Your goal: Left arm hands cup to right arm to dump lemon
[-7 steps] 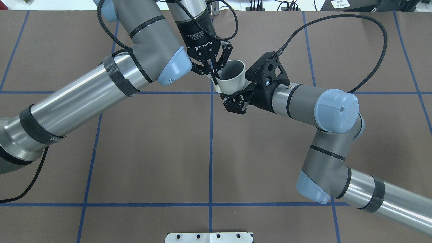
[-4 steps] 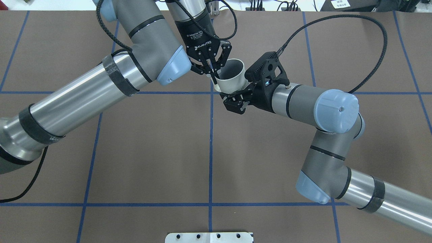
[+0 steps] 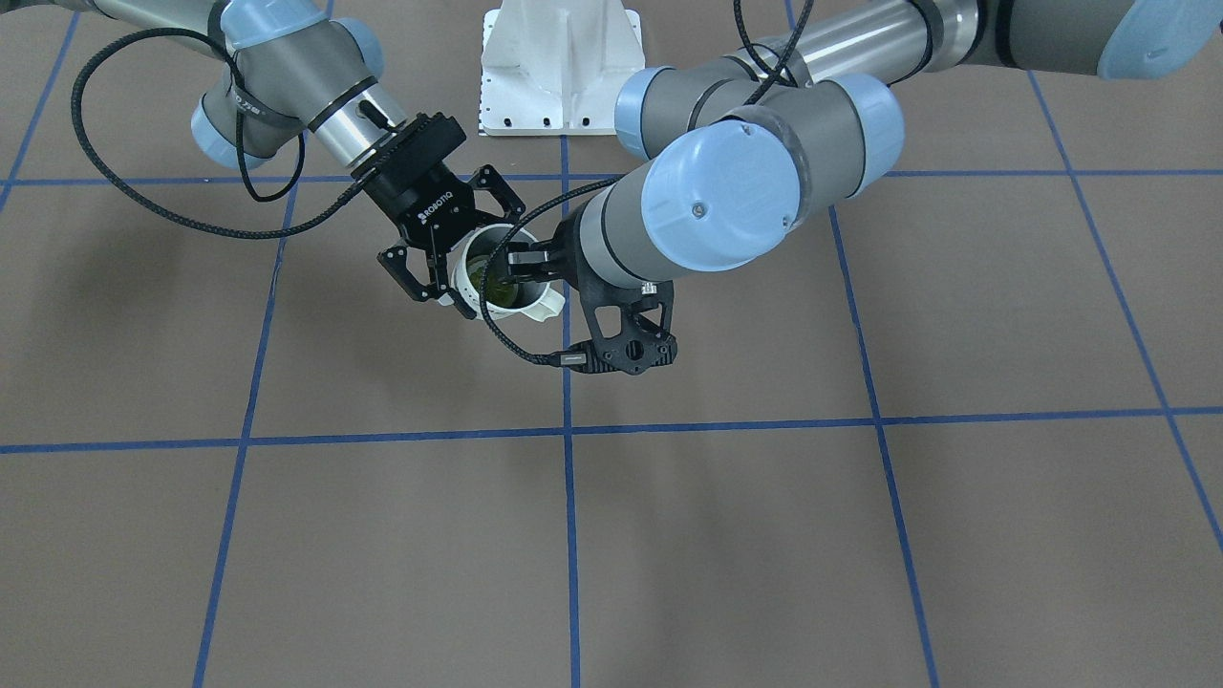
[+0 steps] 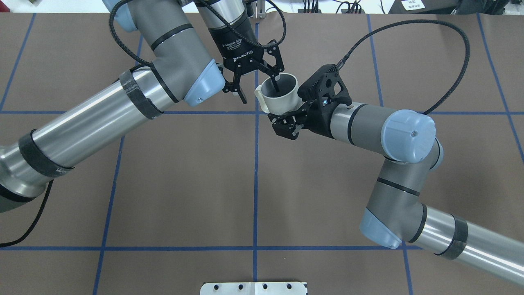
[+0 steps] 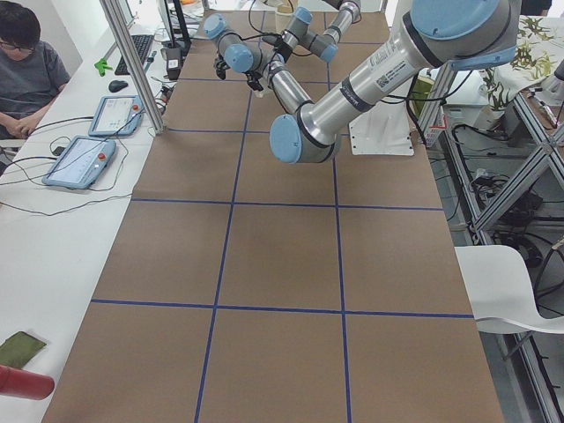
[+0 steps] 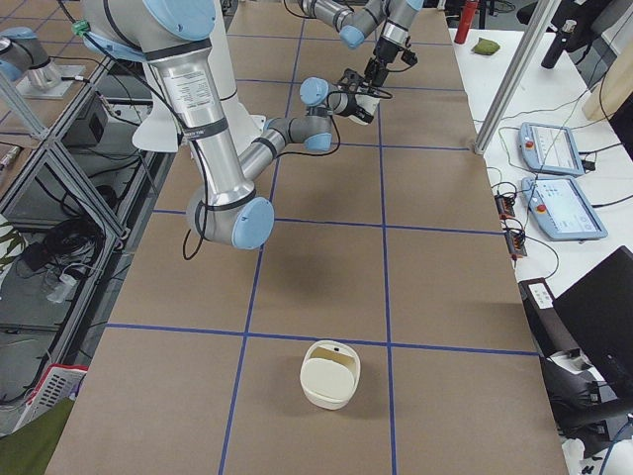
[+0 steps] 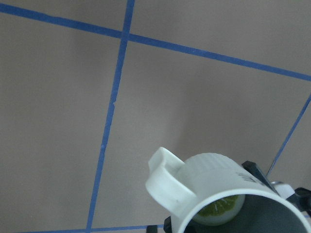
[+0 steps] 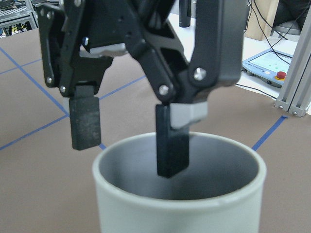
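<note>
The off-white cup (image 4: 280, 102) hangs above the table with my right gripper (image 3: 457, 250) shut around its body. The cup's loop handle (image 7: 165, 174) is free. The yellow-green lemon (image 7: 221, 209) lies inside on the dark bottom and also shows from across the table (image 3: 506, 291). My left gripper (image 4: 260, 93) stands open over the cup's rim. One of its fingers (image 8: 172, 145) reaches down inside the cup (image 8: 146, 204). Its other finger (image 8: 85, 121) hangs outside, beside the handle. Neither pad presses the wall.
Brown table mat with a blue tape grid (image 4: 256, 184). The robot's white pedestal (image 3: 559, 67) stands behind the arms. A cream container (image 6: 331, 374) sits on the table toward my right end. An operator (image 5: 26, 62) and tablets are at the side desk.
The left gripper was pinched on the cup's wall by the handle. It has opened wide, so the handle now shows. The cup and the right gripper stay put.
</note>
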Robot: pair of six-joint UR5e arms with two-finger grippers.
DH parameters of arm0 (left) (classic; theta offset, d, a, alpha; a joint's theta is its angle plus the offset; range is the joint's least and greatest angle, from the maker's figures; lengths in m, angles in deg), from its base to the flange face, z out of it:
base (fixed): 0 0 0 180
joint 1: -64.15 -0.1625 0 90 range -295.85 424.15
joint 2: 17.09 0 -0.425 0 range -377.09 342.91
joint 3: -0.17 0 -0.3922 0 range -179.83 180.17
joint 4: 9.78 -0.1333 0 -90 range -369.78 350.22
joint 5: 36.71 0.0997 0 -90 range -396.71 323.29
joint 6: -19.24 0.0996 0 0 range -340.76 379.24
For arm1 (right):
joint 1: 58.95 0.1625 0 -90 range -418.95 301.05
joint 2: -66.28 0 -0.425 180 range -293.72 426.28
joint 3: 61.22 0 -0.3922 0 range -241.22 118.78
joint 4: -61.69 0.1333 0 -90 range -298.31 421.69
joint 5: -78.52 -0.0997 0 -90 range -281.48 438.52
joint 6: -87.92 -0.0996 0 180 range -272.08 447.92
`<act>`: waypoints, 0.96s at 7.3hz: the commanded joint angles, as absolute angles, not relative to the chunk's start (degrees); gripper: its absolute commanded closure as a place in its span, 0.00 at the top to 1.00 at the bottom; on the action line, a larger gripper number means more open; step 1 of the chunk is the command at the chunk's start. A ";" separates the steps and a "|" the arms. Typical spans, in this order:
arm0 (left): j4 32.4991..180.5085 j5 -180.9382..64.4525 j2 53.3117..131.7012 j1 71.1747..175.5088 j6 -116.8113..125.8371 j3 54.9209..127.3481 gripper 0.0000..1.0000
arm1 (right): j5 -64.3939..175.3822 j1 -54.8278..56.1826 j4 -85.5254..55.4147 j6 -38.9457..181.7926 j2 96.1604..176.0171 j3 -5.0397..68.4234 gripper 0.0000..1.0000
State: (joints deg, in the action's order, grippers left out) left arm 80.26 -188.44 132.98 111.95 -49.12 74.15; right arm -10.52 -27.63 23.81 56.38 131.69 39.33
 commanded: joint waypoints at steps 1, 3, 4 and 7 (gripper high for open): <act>80.58 -188.67 132.85 112.66 -49.66 74.17 1.00 | -10.60 -27.58 23.72 56.46 132.02 39.24 0.37; 80.49 -189.89 132.85 114.85 -49.66 74.26 1.00 | -10.69 -27.58 23.64 56.46 132.46 39.24 0.37; 80.40 -190.34 132.85 116.16 -49.66 74.26 1.00 | -10.78 -27.14 23.55 56.46 132.72 39.33 0.32; 80.49 -189.73 132.24 117.49 -49.49 74.17 1.00 | -11.22 -22.49 18.74 56.64 135.27 40.90 0.19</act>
State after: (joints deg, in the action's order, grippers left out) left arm 80.46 -189.96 132.58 116.97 -49.53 74.18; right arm -11.12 -24.37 21.20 56.59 134.24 39.88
